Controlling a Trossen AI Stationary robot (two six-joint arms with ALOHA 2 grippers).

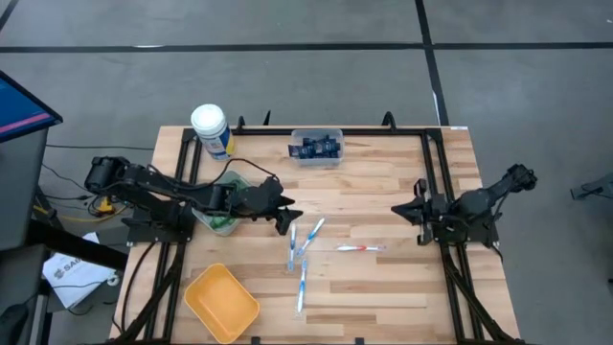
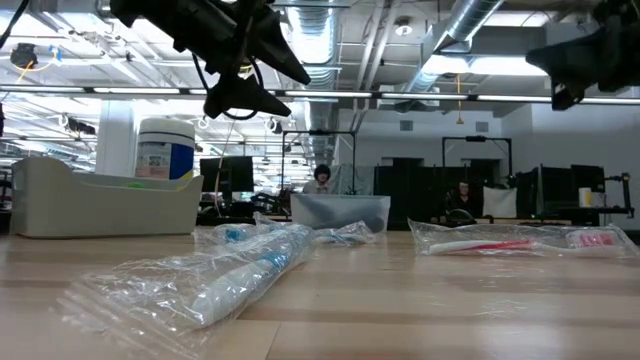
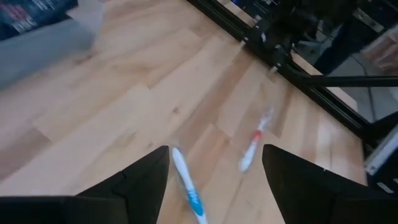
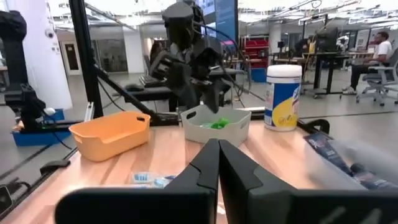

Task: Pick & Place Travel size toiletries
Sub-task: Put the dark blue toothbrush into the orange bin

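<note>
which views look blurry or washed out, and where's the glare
Left wrist view: motion-smeared, the white-blue toothbrush and red-and-white toothbrush streaked between the open left pincer. Low view: bright ceiling lights, glare on the plastic wrappers, arms in silhouette. Right wrist view: near shut right pincer soft.

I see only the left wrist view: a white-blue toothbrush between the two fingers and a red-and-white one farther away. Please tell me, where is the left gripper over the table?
Observer: In the high view the left gripper hangs open beside the grey bin, just at the upper end of the white-blue toothbrushes.
Operator: Is it touching the table?
Observer: No. The low view shows it well above the wood, and the wrapped toothbrushes lie flat below.
Operator: And where is the right arm?
Observer: The right gripper waits shut at the table's right side, past the red-and-white toothbrush.
Operator: What is already in the grey bin?
Observer: The right wrist view shows green bottles inside it.
</note>
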